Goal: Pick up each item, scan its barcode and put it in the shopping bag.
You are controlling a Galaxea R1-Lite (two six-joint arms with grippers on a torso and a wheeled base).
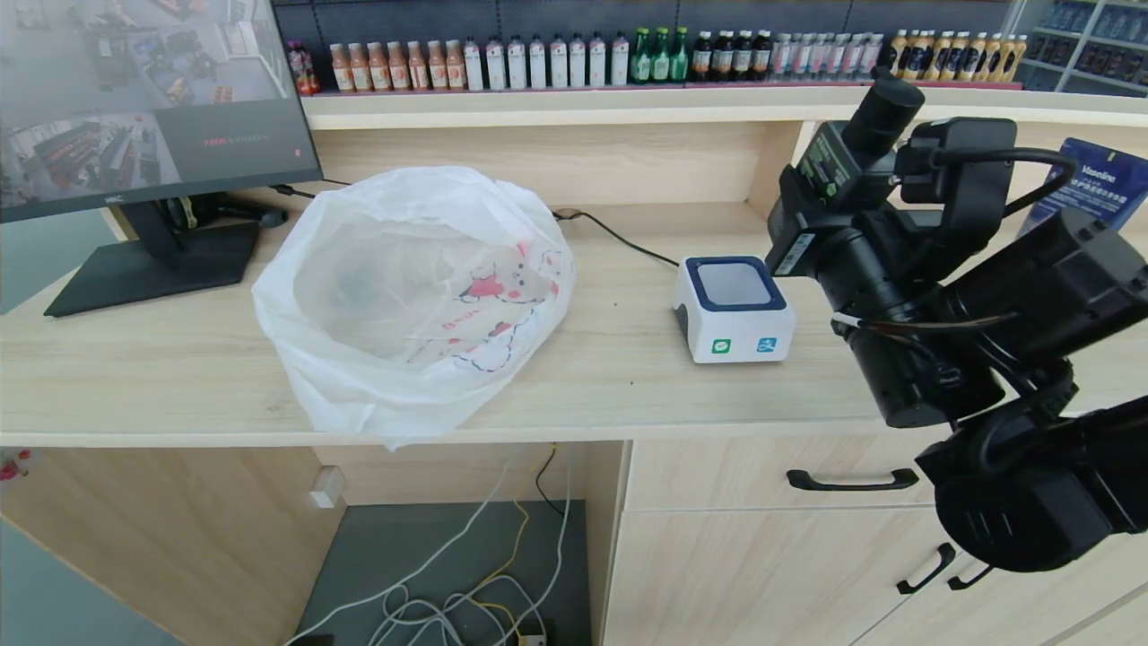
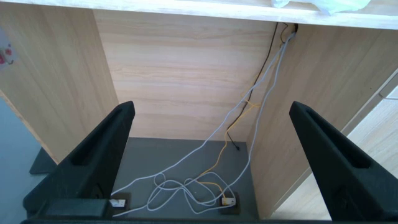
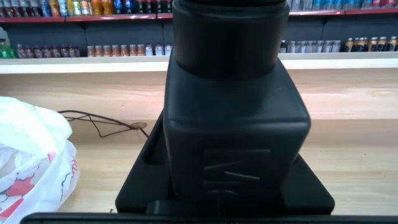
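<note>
A white plastic shopping bag (image 1: 413,296) stands open on the wooden counter (image 1: 610,386), left of the small white barcode scanner (image 1: 734,309). My right gripper (image 1: 839,224) is shut on a black bottle (image 1: 852,152) with a round cap. It holds the bottle tilted above the counter, just right of the scanner. In the right wrist view the bottle (image 3: 230,124) stands close in front, with the bag (image 3: 31,155) off to one side. My left gripper (image 2: 212,111) is open with nothing between its fingers. It hangs below the counter's edge, facing the open space underneath.
A monitor (image 1: 134,90) stands at the counter's back left, and a shelf of drink bottles (image 1: 628,54) runs along the rear. A blue sign (image 1: 1099,184) stands at the far right. Loose cables (image 2: 205,186) lie under the counter. Drawers with black handles (image 1: 852,480) are at the front right.
</note>
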